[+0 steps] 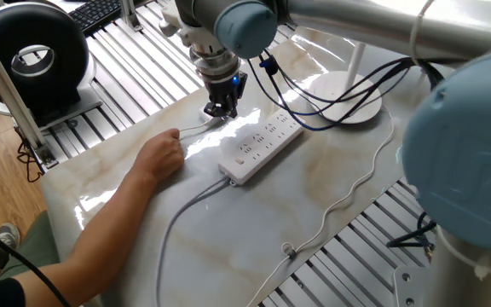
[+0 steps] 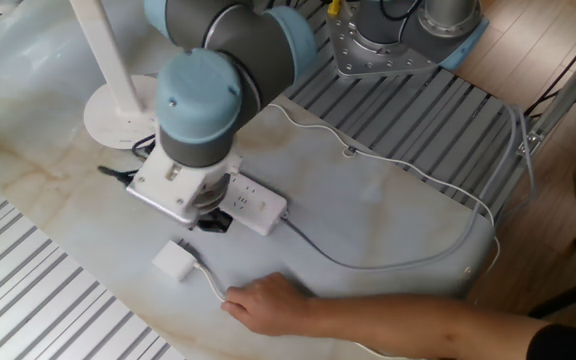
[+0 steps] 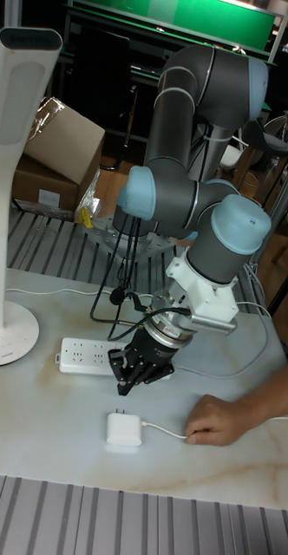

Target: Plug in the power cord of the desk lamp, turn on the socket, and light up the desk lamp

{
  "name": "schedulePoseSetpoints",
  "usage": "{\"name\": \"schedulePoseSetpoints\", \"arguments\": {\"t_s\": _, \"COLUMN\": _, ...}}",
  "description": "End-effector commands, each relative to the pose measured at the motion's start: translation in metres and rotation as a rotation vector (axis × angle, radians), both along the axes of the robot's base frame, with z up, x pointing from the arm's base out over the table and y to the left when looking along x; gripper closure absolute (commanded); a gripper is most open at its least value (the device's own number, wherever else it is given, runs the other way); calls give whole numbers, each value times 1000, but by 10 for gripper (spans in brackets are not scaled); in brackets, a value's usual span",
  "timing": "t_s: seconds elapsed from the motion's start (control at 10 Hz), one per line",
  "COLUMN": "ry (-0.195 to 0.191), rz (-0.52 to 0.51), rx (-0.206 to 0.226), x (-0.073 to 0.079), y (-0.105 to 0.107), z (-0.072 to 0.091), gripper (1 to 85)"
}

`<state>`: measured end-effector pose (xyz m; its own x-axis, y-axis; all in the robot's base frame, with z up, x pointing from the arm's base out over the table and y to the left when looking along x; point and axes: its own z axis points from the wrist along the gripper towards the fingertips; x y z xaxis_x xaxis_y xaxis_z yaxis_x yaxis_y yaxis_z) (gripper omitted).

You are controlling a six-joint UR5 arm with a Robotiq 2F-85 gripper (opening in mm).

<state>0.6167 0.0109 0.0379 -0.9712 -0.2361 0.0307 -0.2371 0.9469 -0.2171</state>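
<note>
1. Power cord (image 2: 368, 160): thin white cord. Its boxy white plug (image 3: 124, 431) lies flat on the desk (image 1: 314, 196), prongs pointing toward the socket, not plugged in. The cord runs from the plug under a person's hand (image 2: 268, 303), then loops across the desk near the far edge.
2. Socket (image 1: 262, 145): long white power strip with rows of outlets, lying flat near the desk's middle, between the plug and the desk lamp. A grey cable (image 1: 173, 226) leaves one end and runs toward the desk edge.
3. Desk lamp (image 3: 9, 199): white, upright pole on a flat round disc base (image 2: 118, 110), standing just beyond the far end of the socket. Its flat head shows at the top of the tall fixed view.
4. Claw (image 3: 137, 370): black, pointing down, low over the desk between socket and plug, just beside the socket's long edge. It grips nothing; whether the fingers are spread or pressed together cannot be told.
5. Arm (image 3: 196, 217): UR5, grey with pale blue joint caps, black cables trailing over the socket.
6. Hand: resting on the desk, covering the cord just beside the plug, apart from the claw.
7. Desk: pale marbled top on a ribbed metal frame.
</note>
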Motion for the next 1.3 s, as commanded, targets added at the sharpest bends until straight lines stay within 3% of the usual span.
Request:
{"name": "schedulePoseSetpoints", "arguments": {"t_s": 0.0, "ry": 33, "rz": 44, "rx": 39, "x": 1, "y": 5, "z": -1, "gripper": 787}}
{"name": "schedulePoseSetpoints", "arguments": {"t_s": 0.2, "ry": 61, "rz": 77, "rx": 96, "x": -1, "y": 12, "z": -7, "gripper": 713}}
{"name": "schedulePoseSetpoints", "arguments": {"t_s": 0.4, "ry": 99, "rz": 123, "rx": 119, "x": -6, "y": 11, "z": -3, "gripper": 627}}
{"name": "schedulePoseSetpoints", "arguments": {"t_s": 0.6, "ry": 105, "rz": 126, "rx": 158, "x": -5, "y": 16, "z": -1, "gripper": 580}}
{"name": "schedulePoseSetpoints", "arguments": {"t_s": 0.7, "ry": 107, "rz": 143, "rx": 162, "x": -5, "y": 14, "z": 3, "gripper": 510}}
{"name": "schedulePoseSetpoints", "arguments": {"t_s": 1.1, "ry": 147, "rz": 195, "rx": 167, "x": -13, "y": 4, "z": 21, "gripper": 420}}
{"name": "schedulePoseSetpoints", "arguments": {"t_s": 1.2, "ry": 165, "rz": 208, "rx": 173, "x": -15, "y": 0, "z": 24, "gripper": 363}}
